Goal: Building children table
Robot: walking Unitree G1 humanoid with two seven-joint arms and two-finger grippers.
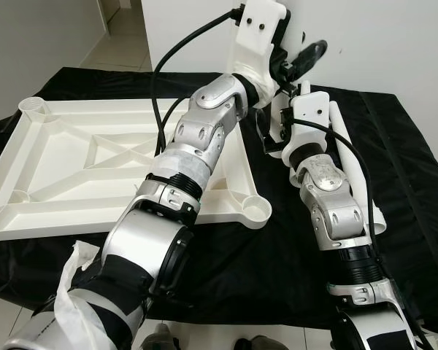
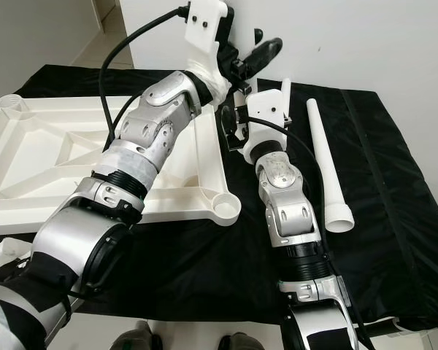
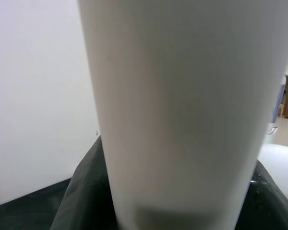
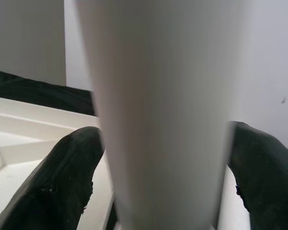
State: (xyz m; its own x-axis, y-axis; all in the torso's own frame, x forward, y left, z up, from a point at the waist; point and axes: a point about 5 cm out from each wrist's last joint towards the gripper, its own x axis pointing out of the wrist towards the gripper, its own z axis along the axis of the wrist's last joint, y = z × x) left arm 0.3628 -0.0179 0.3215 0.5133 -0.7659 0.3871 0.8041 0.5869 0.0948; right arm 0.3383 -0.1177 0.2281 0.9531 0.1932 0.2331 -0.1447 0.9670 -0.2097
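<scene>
We see a white table leg standing between the two black fingers of the right end effector, which press on it from either side, so this end effector holds the leg. In the head views that leg is mostly hidden behind the wrists; a short white piece shows just right of the right wrist. The left end effector is raised at the far middle of the scene, just above the right one; the same kind of white tube sits very close before its camera, but we cannot tell whether its fingers grip it.

To the left lies the white tabletop, upside down, ribs up, with round sockets at its corners; the near right socket is open. To the right a second white leg lies flat, well apart from the tabletop.

Everything rests on a black cloth spread over a table, with a white wall beyond.
</scene>
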